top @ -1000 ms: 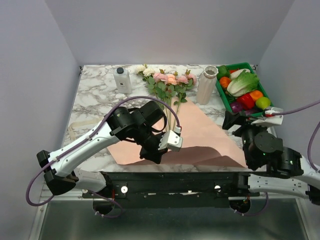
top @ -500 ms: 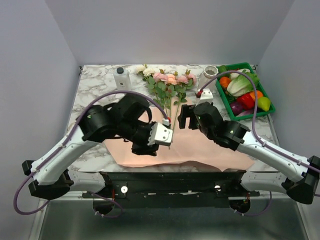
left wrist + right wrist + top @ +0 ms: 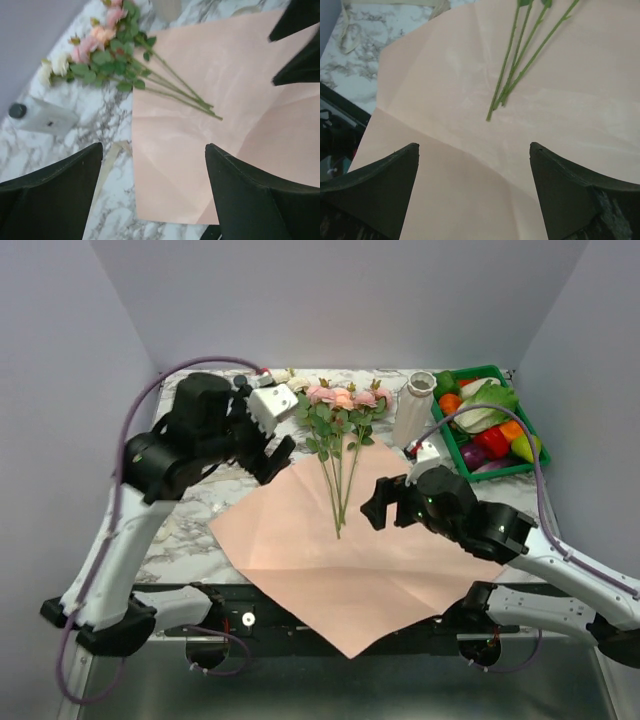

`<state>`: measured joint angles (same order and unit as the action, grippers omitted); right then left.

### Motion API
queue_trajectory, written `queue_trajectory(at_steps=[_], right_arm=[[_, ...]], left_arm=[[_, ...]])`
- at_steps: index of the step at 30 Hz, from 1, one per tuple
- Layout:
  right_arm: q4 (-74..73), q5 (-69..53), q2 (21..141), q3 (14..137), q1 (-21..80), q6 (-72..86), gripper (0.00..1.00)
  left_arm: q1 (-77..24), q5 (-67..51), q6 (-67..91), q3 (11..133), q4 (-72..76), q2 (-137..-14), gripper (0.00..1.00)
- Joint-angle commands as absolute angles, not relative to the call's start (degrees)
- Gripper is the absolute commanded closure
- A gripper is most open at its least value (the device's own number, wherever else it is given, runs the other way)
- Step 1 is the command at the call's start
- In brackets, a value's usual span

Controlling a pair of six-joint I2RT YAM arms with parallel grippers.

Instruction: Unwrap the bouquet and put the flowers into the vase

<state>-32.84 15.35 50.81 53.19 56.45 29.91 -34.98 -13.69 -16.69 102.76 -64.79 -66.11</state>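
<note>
Ok, status: my left gripper point(image 3: 152, 150) is released, fingers wide apart with nothing between them, raised over the back-left part of the grey-veined marble table point(image 3: 180, 530). My right gripper point(image 3: 474, 146) is released too and empty, hovering over the pale pink paper sheet point(image 3: 330, 580), just right of the stem ends.

The paper lies opened flat, with one corner hanging over the near edge. The long green-stemmed roses in pink, peach and cream point(image 3: 330, 425) lie loose, stems on the sheet, blooms on the marble toward the back wall. The tall slim white ribbed vase point(image 3: 413, 412) stands upright just right of the blooms, touching none of them. The cream ribbon point(image 3: 107, 160) lies on the marble beside the sheet's left edge.

The squat white bottle with a black cap point(image 3: 42, 117) has a small dark mark on its face, too small to read. The green plastic tray of vegetables point(image 3: 480, 370) sits right of the vase.
</note>
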Motion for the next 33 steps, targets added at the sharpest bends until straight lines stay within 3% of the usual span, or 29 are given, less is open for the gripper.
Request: queue_trajectory(at_steps=[1, 6, 18, 33], right_arm=[[-40.33, 26.44, 57.20, 63.61, 55.20, 25.93, 0.02], [-41.22, 23.39, 69.15, 74.70, 48.18, 23.73, 0.06], [-30.35, 17.66, 92.80, 77.70, 38.24, 22.94, 0.16], [-24.17, 22.32, 113.01, 88.24, 35.42, 27.24, 0.25]], left_arm=[[-24.54, -12.83, -10.38, 93.18, -61.35, -76.10, 0.09], [-16.27, -16.26, -7.39, 83.61, -55.74, -77.43, 0.10], [-5.98, -9.50, -9.58, 66.99, -46.16, -74.80, 0.05], [-1.41, -6.59, -10.99, 63.19, -42.01, -76.90, 0.01]])
